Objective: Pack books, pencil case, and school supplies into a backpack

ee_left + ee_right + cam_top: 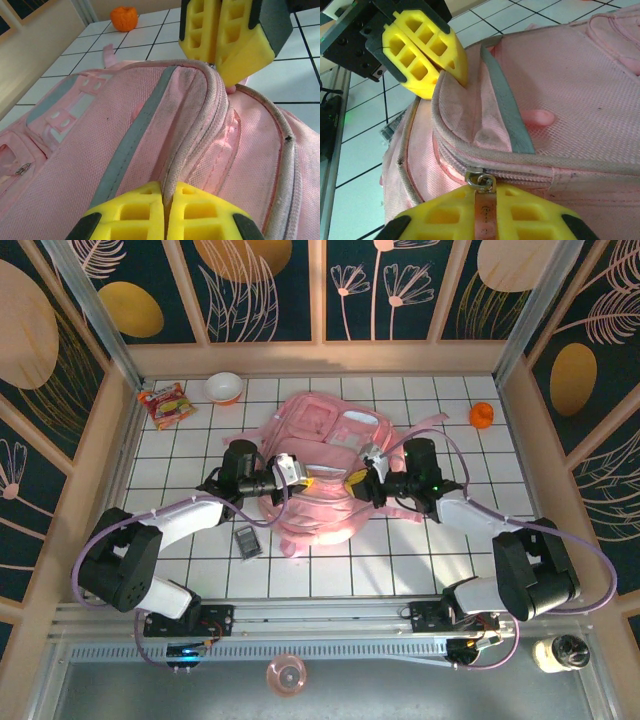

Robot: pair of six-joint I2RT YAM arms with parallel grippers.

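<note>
The pink backpack (322,445) lies flat in the middle of the tiled table. My left gripper (300,478) is shut on the backpack's piped seam (192,125), pinching it between the yellow fingers (135,215). Facing it from the right, my right gripper (355,480) is slightly open around the pink zipper pull (485,212), whose metal ring (481,181) sits at the slider. The two grippers stand close together over the backpack's middle. The school supplies, a small dark grey calculator (247,541), lie on the tiles left of the backpack. The books and the pencil case are hidden from view.
A red-and-yellow snack packet (165,403) and a small bowl (223,387) sit at the back left. A small orange thing (482,415) rests at the back right. Wooden walls close the table on three sides.
</note>
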